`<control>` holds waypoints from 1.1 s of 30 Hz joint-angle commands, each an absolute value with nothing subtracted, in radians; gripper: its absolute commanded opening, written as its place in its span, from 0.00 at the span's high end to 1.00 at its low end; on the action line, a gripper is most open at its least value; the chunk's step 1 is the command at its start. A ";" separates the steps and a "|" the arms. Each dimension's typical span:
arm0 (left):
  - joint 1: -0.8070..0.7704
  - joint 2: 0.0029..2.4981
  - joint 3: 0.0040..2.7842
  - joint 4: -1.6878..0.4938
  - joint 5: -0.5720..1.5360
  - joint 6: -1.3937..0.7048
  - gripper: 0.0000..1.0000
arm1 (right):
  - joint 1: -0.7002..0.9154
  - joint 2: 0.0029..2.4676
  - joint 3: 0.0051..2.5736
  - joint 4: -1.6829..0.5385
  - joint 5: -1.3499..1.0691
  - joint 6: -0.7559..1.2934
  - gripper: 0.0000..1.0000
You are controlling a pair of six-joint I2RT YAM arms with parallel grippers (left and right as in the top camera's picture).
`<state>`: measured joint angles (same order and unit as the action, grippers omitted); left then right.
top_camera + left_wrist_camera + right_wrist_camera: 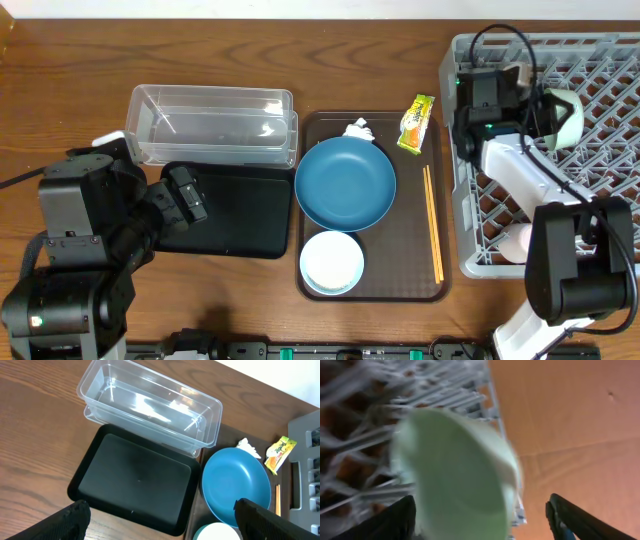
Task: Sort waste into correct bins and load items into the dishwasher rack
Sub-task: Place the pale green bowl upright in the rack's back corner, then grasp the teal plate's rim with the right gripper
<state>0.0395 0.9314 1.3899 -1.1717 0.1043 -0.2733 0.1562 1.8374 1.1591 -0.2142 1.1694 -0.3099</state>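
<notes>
The mint-green bowl stands on edge in the dishwasher rack. The right gripper seems spread apart around it, though the view is blurred. Pulling away crooked could knock it over.

Overhead and left wrist views evenly lit and sharp, glare streaking the clear tub; right wrist view heavily blurred, smearing the mint-green bowl

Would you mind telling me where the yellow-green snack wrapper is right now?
In the overhead view, the snack wrapper lies in the brown tray's far right corner, right of the tissue wad and left of the grey rack.
</notes>
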 commanded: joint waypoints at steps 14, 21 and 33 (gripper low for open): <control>0.044 0.929 1.398 -1.174 0.093 -0.274 0.06 | 0.238 1.513 1.164 -0.598 -0.254 0.173 0.29; 0.044 0.929 1.397 -1.174 0.093 -0.274 0.06 | 0.306 1.574 1.164 -0.753 -0.326 0.240 0.29; 0.044 0.929 1.398 -1.174 0.093 -0.274 0.06 | 0.394 1.725 1.164 -0.725 -0.094 0.437 0.42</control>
